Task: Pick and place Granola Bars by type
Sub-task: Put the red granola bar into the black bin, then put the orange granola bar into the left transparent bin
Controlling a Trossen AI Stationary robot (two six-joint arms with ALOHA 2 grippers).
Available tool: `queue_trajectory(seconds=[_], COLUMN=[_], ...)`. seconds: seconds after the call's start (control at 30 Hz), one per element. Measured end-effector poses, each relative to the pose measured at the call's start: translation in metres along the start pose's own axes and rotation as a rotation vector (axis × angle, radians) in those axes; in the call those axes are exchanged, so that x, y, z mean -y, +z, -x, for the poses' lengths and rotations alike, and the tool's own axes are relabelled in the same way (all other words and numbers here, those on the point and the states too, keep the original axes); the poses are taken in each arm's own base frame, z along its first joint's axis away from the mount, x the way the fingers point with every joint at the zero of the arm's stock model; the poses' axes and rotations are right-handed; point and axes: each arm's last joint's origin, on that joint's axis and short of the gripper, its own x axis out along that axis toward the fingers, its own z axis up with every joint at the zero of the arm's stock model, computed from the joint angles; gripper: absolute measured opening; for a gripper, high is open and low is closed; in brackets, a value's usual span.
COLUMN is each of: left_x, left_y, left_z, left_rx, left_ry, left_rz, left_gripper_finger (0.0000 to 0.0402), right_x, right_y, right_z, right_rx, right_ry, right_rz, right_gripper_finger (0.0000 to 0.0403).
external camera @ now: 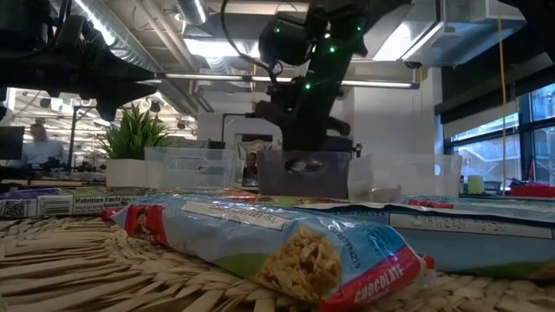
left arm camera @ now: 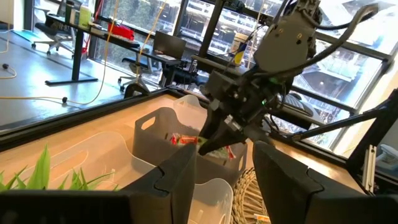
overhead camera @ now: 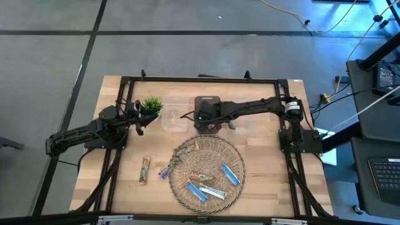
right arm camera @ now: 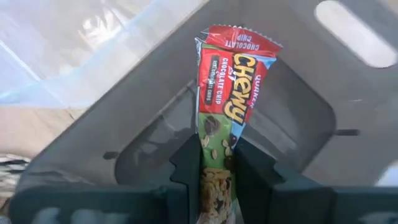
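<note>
Pale wooden table (overhead camera: 262,156) on a grey floor, framed by black rails, with office desks and windows beyond. Near the table's front sits a round woven wicker basket (overhead camera: 232,153) holding several flat wrapped granola bars: blue-wrapped bars (overhead camera: 230,175) toward its right and front, and a red-and-multicolour bar (overhead camera: 201,180) among them. A green-tan wrapped bar (overhead camera: 144,170) lies on the bare wood just left of the basket, and another small bar (overhead camera: 165,172) rests against the basket's left edge.

Behind the basket stands a row of three open bins: a clear plastic bin (overhead camera: 173,114) on the left, a dark grey plastic bin (right arm camera: 348,74) in the middle, and another clear bin (overhead camera: 247,122) on the right. A small green potted plant (overhead camera: 151,104) stands beside the left clear bin.

The right gripper (right arm camera: 216,163) reaches across from the right side and hangs over the grey bin, its two dark fingers (right arm camera: 186,163) closed on a red Chewy chocolate chip granola bar (right arm camera: 231,81), which is held roughly level by its middle. From the left wrist view, a red wrapper (left arm camera: 184,140) shows inside that bin.

The left gripper (left arm camera: 225,167) waits at the table's left, near the plant, its fingers spread apart and empty.
</note>
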Motion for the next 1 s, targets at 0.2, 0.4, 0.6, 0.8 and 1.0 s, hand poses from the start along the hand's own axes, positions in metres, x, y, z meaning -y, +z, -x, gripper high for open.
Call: queue_trajectory(seconds=[0.2,0.4,0.6,0.8,1.0], left_x=[0.0,0.0,0.0,0.0,0.0], left_y=[0.0,0.0,0.0,0.0,0.0], left_z=[0.0,0.0,0.0,0.0,0.0], left_rx=[0.0,-0.001,-0.001,-0.001,-0.001], left_ry=[0.0,-0.002,-0.003,-0.004,-0.002], left_rz=[0.001,0.0,0.017,0.018,-0.007], left_gripper_finger=[0.0151,0.0152,0.015,0.0152,0.0152], right_x=[0.001,0.001,0.009,0.016,0.028], right_y=[-0.004,-0.004,0.002,0.021,0.022], right_z=[-0.004,-0.005,0.002,0.056,0.113], right_rx=[-0.003,-0.019,-0.052,0.061,0.136], right_ry=[0.001,0.027,0.019,0.088,0.116], right_rz=[0.001,0.003,0.017,0.104,0.139], right_gripper_finger=[0.0086,0.0118,0.0159,0.0166,0.0166])
